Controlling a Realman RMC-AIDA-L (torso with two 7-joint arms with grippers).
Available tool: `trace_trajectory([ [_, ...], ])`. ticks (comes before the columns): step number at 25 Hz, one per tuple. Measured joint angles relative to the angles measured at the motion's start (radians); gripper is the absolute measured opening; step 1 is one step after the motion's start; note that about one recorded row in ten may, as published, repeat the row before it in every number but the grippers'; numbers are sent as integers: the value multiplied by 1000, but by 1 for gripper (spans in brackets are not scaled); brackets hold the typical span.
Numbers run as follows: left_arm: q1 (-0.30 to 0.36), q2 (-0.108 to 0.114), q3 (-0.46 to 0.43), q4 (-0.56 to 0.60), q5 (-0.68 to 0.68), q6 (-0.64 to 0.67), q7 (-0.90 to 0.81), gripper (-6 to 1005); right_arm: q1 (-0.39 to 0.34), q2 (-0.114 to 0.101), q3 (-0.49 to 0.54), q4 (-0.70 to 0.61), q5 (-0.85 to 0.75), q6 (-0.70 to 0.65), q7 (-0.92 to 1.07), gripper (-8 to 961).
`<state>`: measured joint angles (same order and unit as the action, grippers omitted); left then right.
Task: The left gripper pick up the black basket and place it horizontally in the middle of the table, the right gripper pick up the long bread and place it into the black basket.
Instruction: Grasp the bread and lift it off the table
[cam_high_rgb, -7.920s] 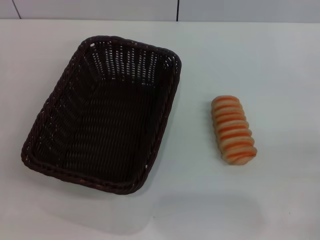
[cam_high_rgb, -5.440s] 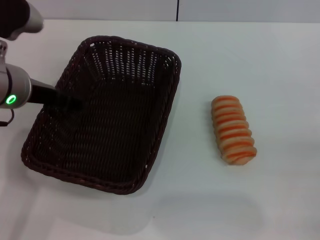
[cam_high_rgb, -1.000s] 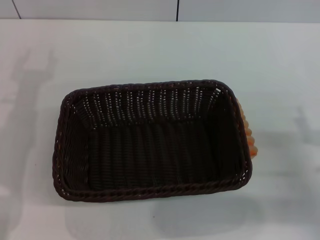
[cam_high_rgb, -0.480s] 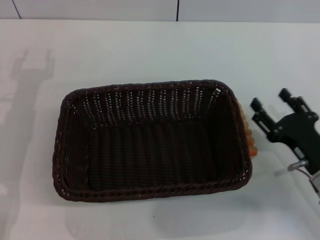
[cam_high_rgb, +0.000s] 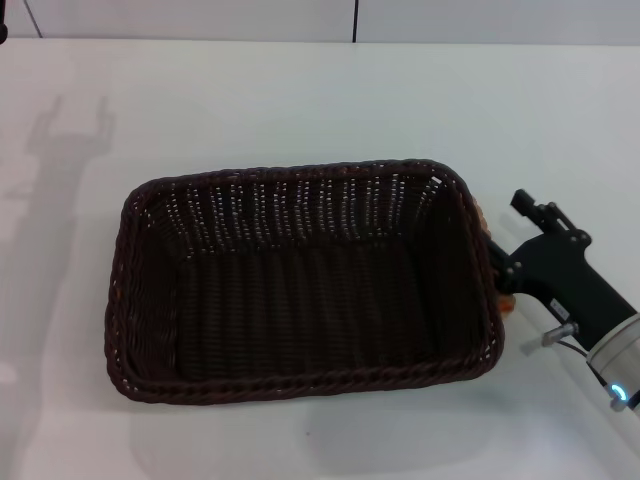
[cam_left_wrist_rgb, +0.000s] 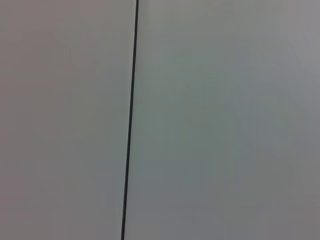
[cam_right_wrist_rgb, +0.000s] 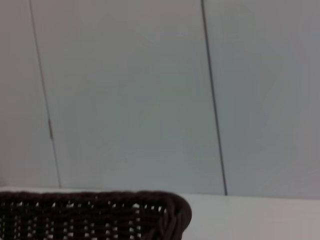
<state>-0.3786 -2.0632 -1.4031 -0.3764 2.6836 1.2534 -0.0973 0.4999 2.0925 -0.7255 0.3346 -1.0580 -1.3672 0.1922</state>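
Observation:
The black basket (cam_high_rgb: 300, 290) lies lengthwise across the middle of the white table (cam_high_rgb: 300, 90), empty inside. Its corner also shows in the right wrist view (cam_right_wrist_rgb: 100, 215). The long bread (cam_high_rgb: 507, 300) is mostly hidden behind the basket's right wall; only orange slivers show. My right gripper (cam_high_rgb: 510, 235) is open, low at the basket's right side, with its fingers at the bread. One finger (cam_high_rgb: 530, 207) stands clear on the bread's far side and the other is against the basket rim. My left gripper is out of view; only its shadow falls on the table's left.
A pale wall with dark seams (cam_high_rgb: 355, 20) runs behind the table's far edge. The left wrist view shows only that wall and one seam (cam_left_wrist_rgb: 130, 120). Bare tabletop lies left of the basket, in front of it and behind it.
My right gripper has come in from the right and moved down and left to the bread beside the basket. The basket has not moved in the last second.

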Motion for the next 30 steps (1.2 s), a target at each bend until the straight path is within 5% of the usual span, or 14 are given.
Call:
trace_trajectory([
  [19,-5,1,7,13,4,-5,-3,584,58,-7,129,-7,-162,247,-2,695],
  [30,-6,2,7,13,4,-5,-4,584,24,-2,175,-18,-175,179,-13,631],
])
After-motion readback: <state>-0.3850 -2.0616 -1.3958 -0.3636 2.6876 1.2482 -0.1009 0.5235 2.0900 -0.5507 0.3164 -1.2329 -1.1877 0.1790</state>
